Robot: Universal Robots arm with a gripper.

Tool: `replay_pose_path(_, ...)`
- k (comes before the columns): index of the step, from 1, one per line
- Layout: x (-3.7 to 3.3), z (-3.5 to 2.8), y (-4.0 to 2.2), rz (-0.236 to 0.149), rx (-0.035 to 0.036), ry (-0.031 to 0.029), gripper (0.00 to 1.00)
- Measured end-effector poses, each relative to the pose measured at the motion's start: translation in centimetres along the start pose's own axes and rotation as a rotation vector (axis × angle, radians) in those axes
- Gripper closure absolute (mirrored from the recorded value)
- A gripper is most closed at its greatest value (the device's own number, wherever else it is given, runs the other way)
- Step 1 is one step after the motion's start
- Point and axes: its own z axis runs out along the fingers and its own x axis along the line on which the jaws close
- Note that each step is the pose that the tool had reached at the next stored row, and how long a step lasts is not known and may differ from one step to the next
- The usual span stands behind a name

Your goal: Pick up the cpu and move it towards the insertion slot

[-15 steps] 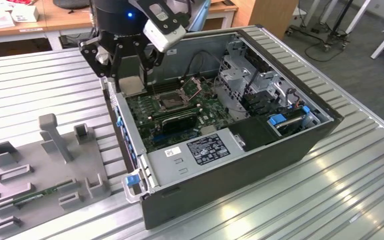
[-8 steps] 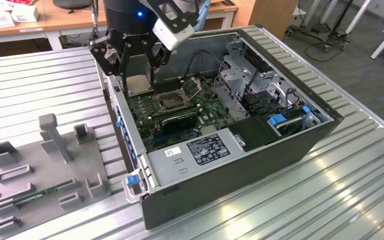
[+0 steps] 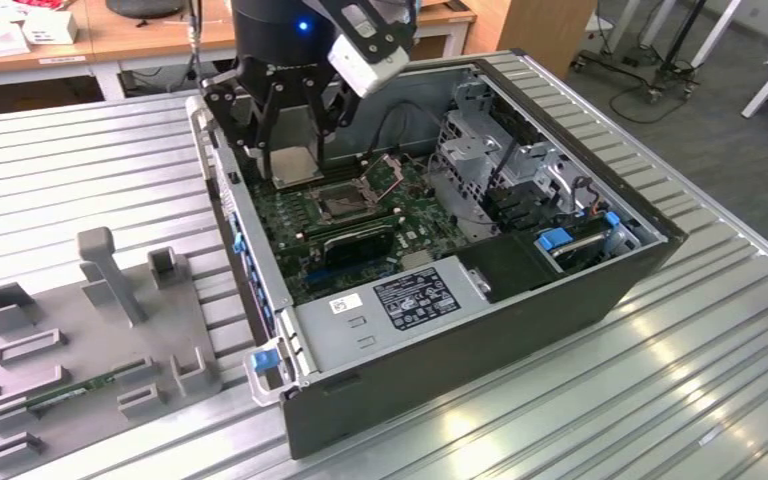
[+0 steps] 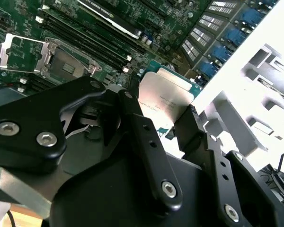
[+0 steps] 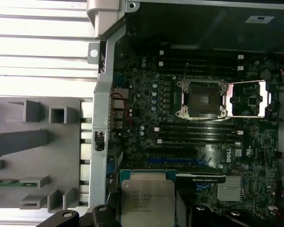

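While the arm hangs over the open computer case [image 3: 584, 270], the tool [image 3: 293, 160] pinches the cpu [image 3: 293, 165] by two opposite edges between its black fingers [image 4: 146, 137]. In the second wrist view the cpu [image 4: 163, 97] sits tilted between those fingers, its silvery top facing the camera, with a thin green rim showing along one side. In the first wrist view the cpu [image 5: 147, 201] appears flat and square above the green circuit board [image 5: 146, 94], with the tool's black linkage just beside it.

The cpu is in the air inside the case, above the board, and apart from the insertion slot [image 3: 337, 203]. In the exterior view it hangs just beyond the slot, toward the far wall of the case. The slot [image 5: 202, 99] shows a dark square centre inside a silver frame, and its metal cover plate [image 5: 248, 98] lies folded open beside it. The second wrist view shows the slot [image 4: 66, 64] with that open frame [image 4: 23, 49] next to it and long black memory slots [image 4: 85, 35] running alongside.

The case lies on its side on a ribbed metal surface [image 3: 77, 170]. At the exterior view's left a grey holder tray [image 3: 91, 370] rests on the surface, with a thin green memory stick [image 3: 84, 390] lying in one of its grooves.
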Motion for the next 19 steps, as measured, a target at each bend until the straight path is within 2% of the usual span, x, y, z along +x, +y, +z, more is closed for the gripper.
replay_pose_path(19, -3.95, 0.01, -0.07, 0.0, 0.0002, 0.0001, 0.45)
